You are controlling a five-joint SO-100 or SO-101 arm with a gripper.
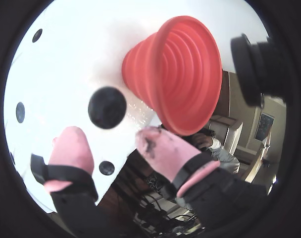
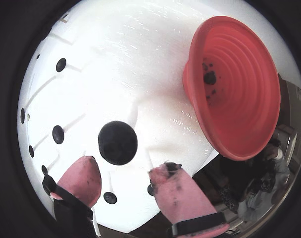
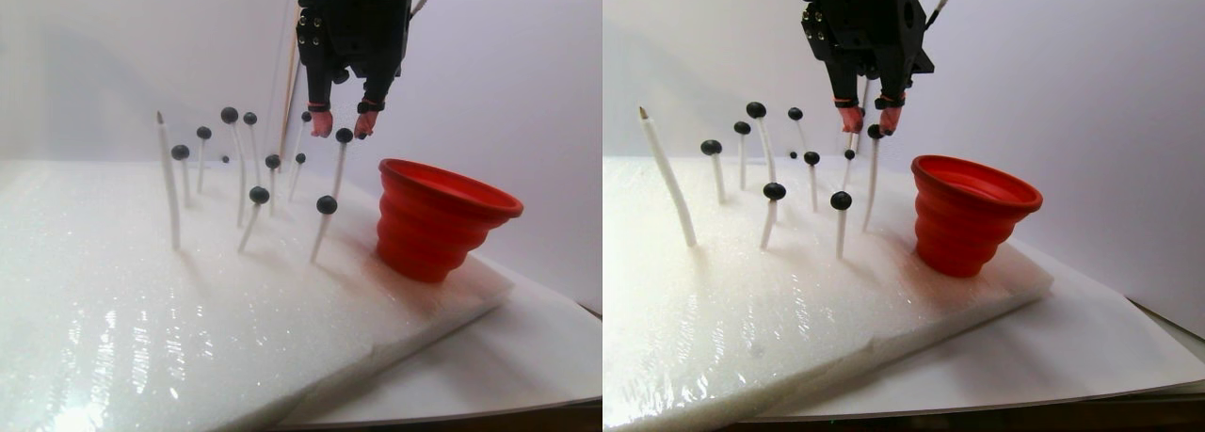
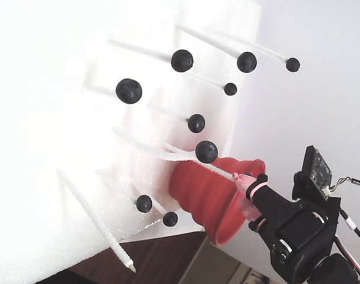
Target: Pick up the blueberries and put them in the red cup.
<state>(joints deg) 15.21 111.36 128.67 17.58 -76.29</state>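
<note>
Several blueberries sit on thin white sticks planted in a white foam slab (image 3: 188,310). One blueberry (image 1: 107,107) (image 2: 117,142) lies just beyond my pink fingertips, in line with the gap between them. In the stereo pair view this blueberry (image 3: 345,136) tops a stick right under my gripper (image 3: 343,123). My gripper (image 1: 113,144) (image 2: 125,176) is open and holds nothing. The red cup (image 1: 180,74) (image 2: 234,89) (image 3: 442,216) stands to the right on the foam. A small dark lump (image 2: 209,78) rests inside it. The fixed view puts my gripper (image 4: 248,195) close to the cup's rim (image 4: 224,234).
More blueberries on sticks (image 3: 229,115) (image 3: 327,205) (image 4: 128,90) stand left of the gripper. A bare stick (image 3: 168,178) leans at the far left. The foam lies on a white sheet (image 3: 527,357), and its edge falls just past the cup.
</note>
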